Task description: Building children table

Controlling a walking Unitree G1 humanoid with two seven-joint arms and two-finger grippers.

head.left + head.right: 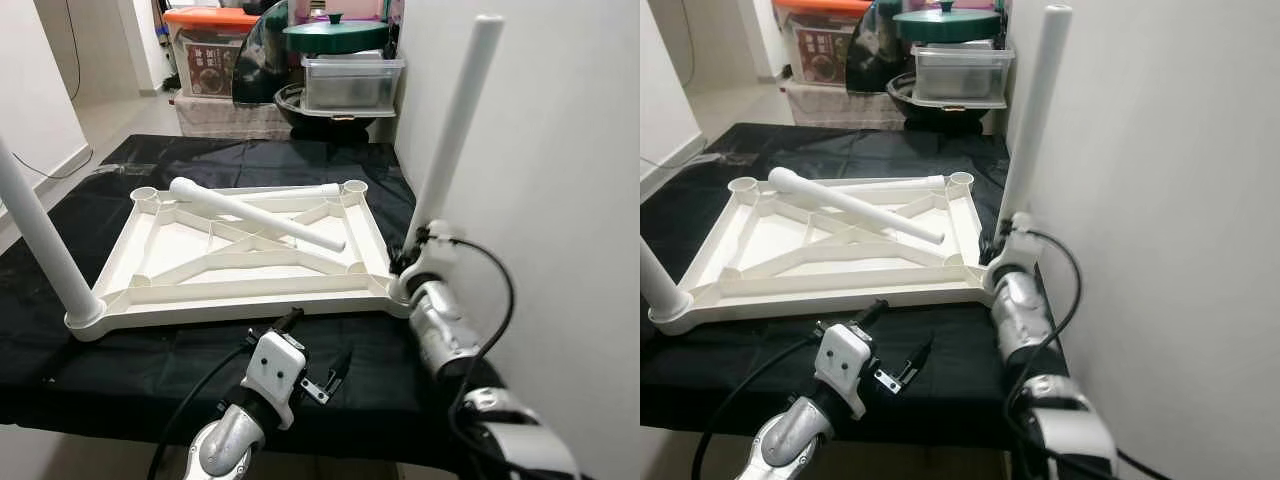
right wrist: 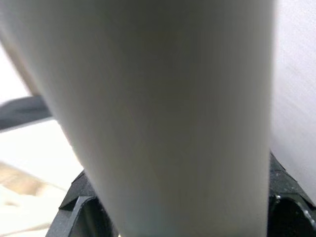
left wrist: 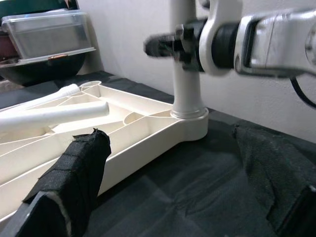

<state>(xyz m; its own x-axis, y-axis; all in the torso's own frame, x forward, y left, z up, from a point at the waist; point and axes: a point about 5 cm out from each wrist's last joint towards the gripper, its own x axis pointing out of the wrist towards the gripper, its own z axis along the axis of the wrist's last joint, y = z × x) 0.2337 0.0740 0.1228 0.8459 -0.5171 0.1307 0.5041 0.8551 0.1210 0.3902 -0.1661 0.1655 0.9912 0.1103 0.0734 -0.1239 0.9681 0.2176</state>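
Right gripper point(image 1: 412, 252) clamped on upright leg point(image 1: 455, 125) at lower right of frame; left gripper point(image 1: 318, 352) fingers apart, lower centre.

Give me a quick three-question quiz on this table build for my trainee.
1. True or false: the right claw is shut on the near-right leg.
2. How many legs stand upright in the tabletop frame?
3. The loose leg lies: A) on the black cloth, B) across the frame, C) in the left claw.

Key: 1 true; 2 two; 3 B.
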